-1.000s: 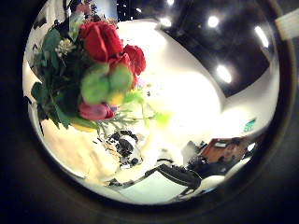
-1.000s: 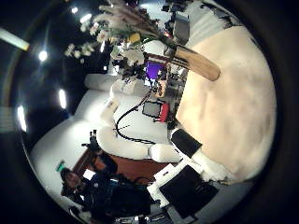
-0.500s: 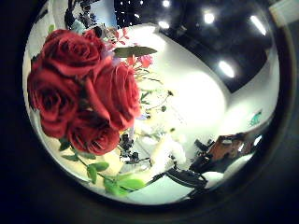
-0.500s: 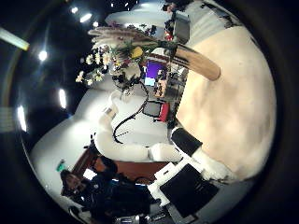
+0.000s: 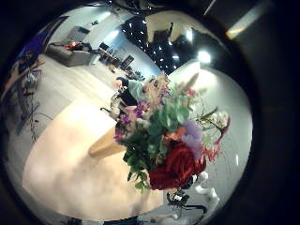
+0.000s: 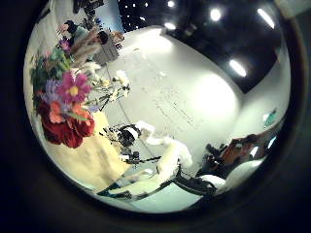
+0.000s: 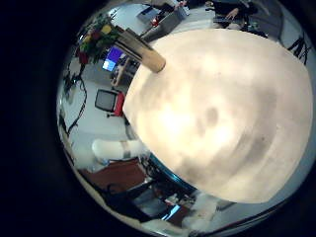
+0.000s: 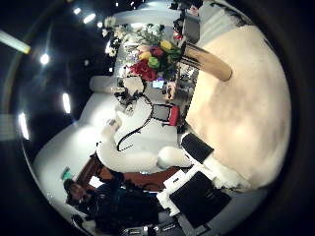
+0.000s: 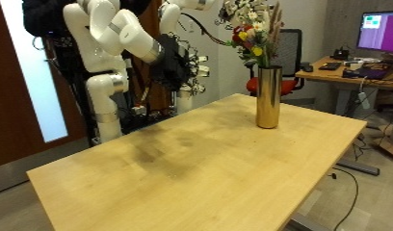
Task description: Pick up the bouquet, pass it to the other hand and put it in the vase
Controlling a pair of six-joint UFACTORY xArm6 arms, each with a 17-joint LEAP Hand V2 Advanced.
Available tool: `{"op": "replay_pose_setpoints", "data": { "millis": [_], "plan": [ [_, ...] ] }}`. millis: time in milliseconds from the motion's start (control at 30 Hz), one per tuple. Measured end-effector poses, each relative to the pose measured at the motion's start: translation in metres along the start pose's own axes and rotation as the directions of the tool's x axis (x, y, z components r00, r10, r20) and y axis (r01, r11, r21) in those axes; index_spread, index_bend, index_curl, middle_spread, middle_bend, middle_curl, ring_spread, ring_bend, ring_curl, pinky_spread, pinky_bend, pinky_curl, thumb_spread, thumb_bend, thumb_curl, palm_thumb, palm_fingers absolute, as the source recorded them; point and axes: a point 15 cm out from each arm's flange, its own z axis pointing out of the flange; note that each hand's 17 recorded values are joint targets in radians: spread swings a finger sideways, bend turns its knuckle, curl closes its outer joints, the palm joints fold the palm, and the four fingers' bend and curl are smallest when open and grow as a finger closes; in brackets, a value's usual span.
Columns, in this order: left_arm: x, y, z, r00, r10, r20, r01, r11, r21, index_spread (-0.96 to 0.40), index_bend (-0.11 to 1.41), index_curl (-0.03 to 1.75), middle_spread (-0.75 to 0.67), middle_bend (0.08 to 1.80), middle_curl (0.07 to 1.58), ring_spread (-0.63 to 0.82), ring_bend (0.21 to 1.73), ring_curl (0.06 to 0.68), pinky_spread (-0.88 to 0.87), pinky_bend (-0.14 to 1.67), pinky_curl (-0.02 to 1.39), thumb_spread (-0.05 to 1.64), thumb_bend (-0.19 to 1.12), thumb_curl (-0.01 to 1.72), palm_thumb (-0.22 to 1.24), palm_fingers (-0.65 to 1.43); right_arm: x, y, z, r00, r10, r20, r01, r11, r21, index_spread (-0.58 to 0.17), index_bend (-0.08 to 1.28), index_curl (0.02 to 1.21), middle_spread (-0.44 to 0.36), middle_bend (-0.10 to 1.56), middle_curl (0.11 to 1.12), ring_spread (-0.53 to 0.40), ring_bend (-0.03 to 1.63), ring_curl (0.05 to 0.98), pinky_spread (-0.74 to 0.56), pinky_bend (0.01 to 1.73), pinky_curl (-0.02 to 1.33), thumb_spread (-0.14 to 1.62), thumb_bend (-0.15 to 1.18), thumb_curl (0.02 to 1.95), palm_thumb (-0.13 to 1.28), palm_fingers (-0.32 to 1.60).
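One bouquet [image 9: 251, 37] stands in the gold vase [image 9: 267, 96], its red, yellow and white blooms rising at twelve o'clock from the vase mouth. You find the vase upright on the wooden table [image 9: 184, 164], near its far edge. A dark hand [image 9: 181, 65] hangs apart from the vase, at about ten o'clock from it; it is the left hand, but you cannot tell whether either hand's fingers are curled or straight.

The bouquet [image 9: 251, 37], close before the left palm's camera a second ago, now stands farther off in the gold vase [image 9: 267, 96] on the table [image 9: 196, 164], the roses no longer filling that view.
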Motion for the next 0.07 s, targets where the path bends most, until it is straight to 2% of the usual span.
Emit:
{"op": "replay_pose_setpoints", "data": {
  "millis": [67],
  "plan": [
    [0.0005, 0.0058, 0.0035, 1.000, -0.010, 0.002, 0.010, 1.000, -0.004, 0.12, 0.13, 0.16, 0.53, 0.17, 0.19, 0.57, 0.42, 0.216, 0.57, 0.25, 0.32, 0.77, -0.04, 0.33, 0.29, -0.11, 0.0001, 0.0013, -0.0007, 1.000, 0.004, -0.003, -0.004, 1.000, -0.005, -0.303, 0.16, 0.28, 0.163, 0.19, 0.29, 0.221, 0.40, 0.246, 0.46, 0.48, 0.29, 0.94, -0.03, 0.43, 0.69, 0.10]
  ]
}}
